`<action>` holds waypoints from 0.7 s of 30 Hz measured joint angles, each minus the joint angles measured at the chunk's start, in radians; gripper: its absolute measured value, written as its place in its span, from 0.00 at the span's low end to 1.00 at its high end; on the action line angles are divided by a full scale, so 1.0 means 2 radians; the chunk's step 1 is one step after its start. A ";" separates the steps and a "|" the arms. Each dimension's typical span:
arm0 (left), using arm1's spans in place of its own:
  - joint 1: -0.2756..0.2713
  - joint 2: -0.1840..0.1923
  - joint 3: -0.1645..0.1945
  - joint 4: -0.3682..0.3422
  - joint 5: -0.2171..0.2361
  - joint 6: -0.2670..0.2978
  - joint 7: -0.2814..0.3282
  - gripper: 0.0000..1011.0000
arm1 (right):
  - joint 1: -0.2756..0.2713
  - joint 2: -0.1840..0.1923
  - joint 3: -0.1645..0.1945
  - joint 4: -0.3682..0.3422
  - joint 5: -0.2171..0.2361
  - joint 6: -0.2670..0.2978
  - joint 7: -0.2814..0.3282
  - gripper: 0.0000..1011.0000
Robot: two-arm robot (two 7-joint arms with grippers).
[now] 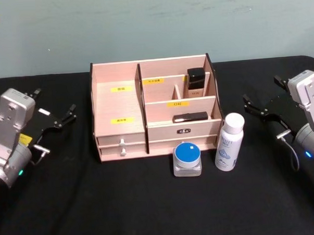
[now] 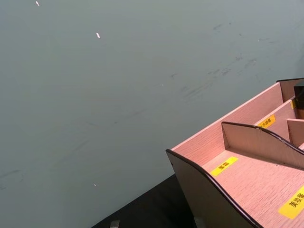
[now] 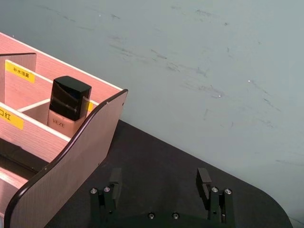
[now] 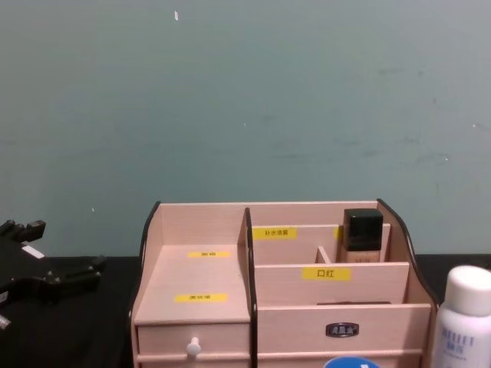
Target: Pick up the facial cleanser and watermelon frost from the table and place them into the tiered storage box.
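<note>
Cleanser (image 1: 229, 141) stands beside jar (image 1: 187, 158), before box (image 1: 113, 75); I'd grip it mid-body with the right pincer (image 1: 264, 118), avoiding the jar. Both that and the left pincer (image 1: 57, 129) hang released.

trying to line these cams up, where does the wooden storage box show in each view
head view: the tiered storage box stands mid-picture on the black table.
left wrist view: its left end fills the picture's lower right corner.
right wrist view: its curved right side wall runs along the picture's left edge.
chest view: bottom centre, seen front-on.
shared landmark: the yellow labels on its compartments.
</note>
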 joint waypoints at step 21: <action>0.000 0.000 0.000 0.000 0.000 0.000 0.000 1.00 | -0.041 0.027 0.044 -0.076 0.017 -0.008 0.031 0.99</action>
